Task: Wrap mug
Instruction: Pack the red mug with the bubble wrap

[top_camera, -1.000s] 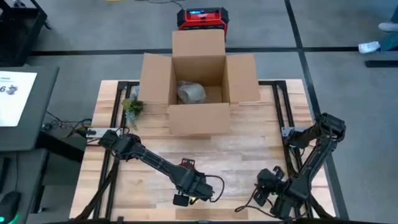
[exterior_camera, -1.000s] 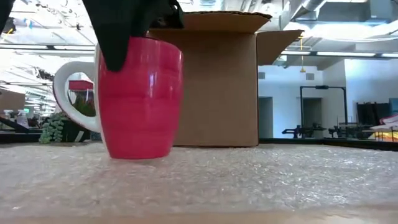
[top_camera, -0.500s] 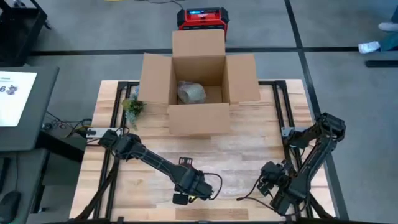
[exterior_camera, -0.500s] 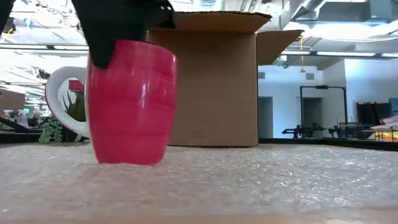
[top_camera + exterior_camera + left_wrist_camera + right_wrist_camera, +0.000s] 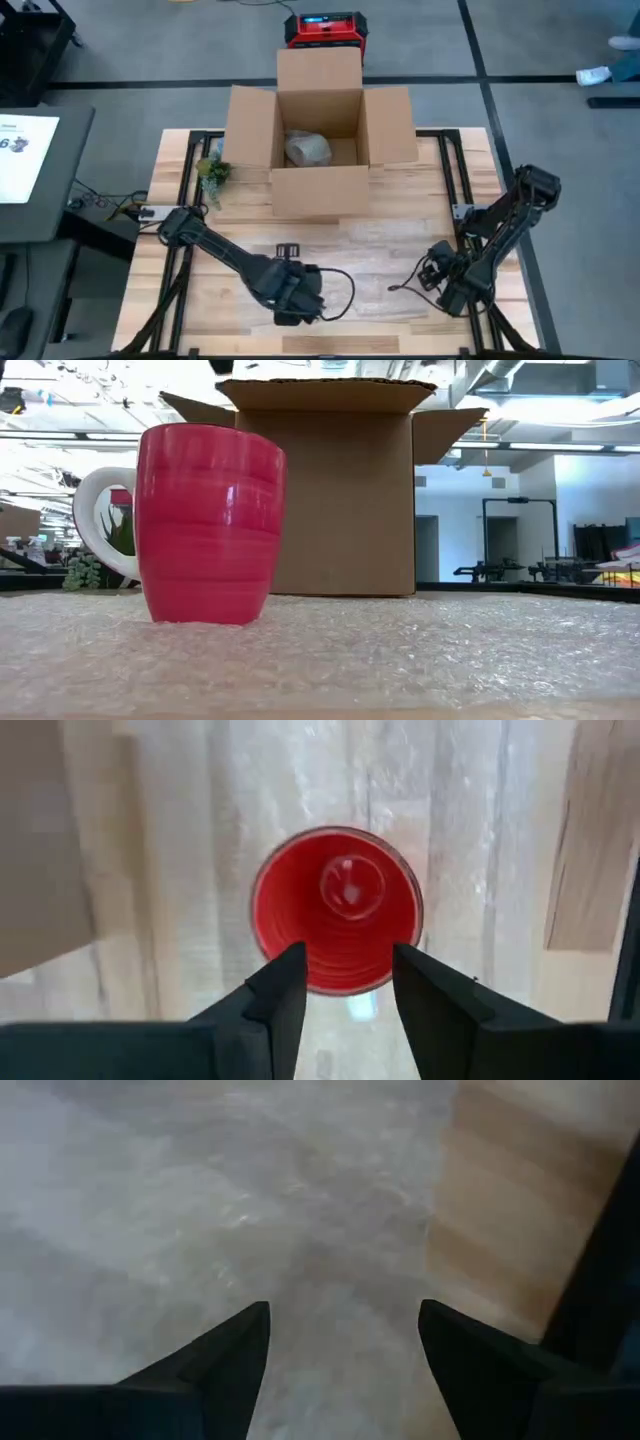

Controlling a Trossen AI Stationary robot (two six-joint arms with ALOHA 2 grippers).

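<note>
While mug [image 5: 205,525] stands free on bubble wrap [image 5: 400,650], both grippers' fingers spread.

Pretty bright in here, even overhead light, hardly any shadows on the table [image 5: 400,250]. Ceiling strips blow out white behind the mug [image 5: 208,525], which has a glare streak. Near bubble wrap [image 5: 400,660] is soft, and the wrist shots look hazy.
</note>
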